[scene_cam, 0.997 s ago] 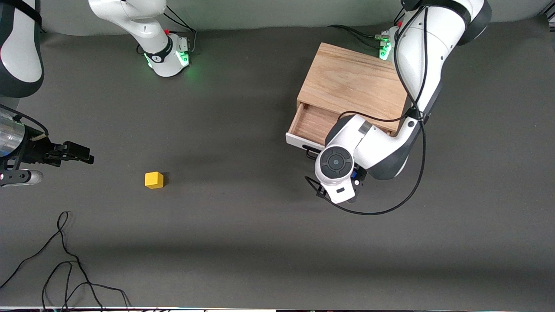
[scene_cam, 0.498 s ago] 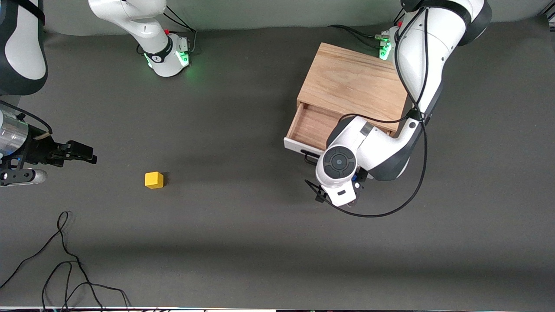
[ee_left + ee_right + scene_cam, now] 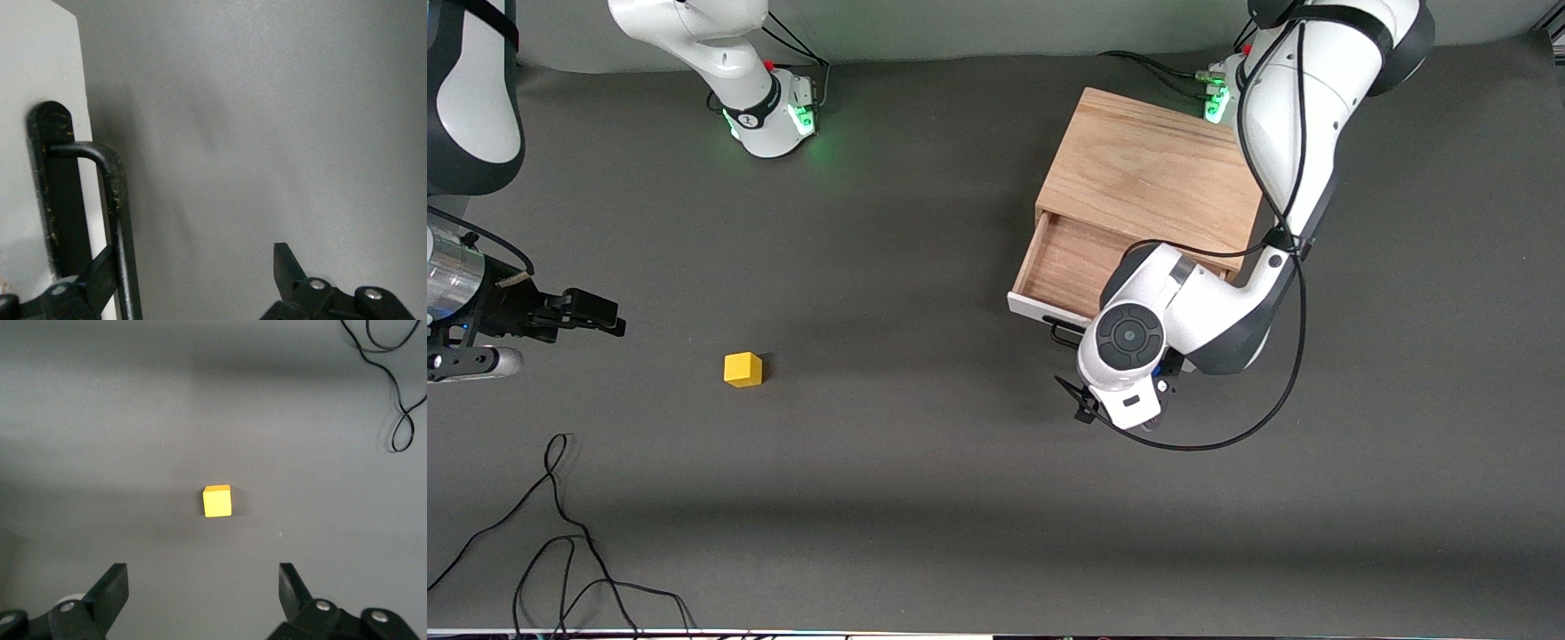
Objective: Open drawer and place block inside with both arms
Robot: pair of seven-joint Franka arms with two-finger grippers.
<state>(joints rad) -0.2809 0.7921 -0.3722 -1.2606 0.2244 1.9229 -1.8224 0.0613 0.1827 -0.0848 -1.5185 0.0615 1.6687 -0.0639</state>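
Observation:
The drawer stands partly open in the wooden box, showing its wooden interior and white front. My left gripper is open in front of the drawer. One finger is hooked between the black bar handle and the white front; the other finger is clear of it. In the front view the left arm's wrist hides part of that gripper. The yellow block lies on the table toward the right arm's end. My right gripper is open and empty above the table beside the block.
A loose black cable lies on the table near the front camera at the right arm's end, and shows in the right wrist view. The left arm's cable loops near its wrist. The mat is dark grey.
The drawer has slid a little farther out toward the front camera, with the left hand moving along. The right gripper shifted slightly toward the block, then stopped.

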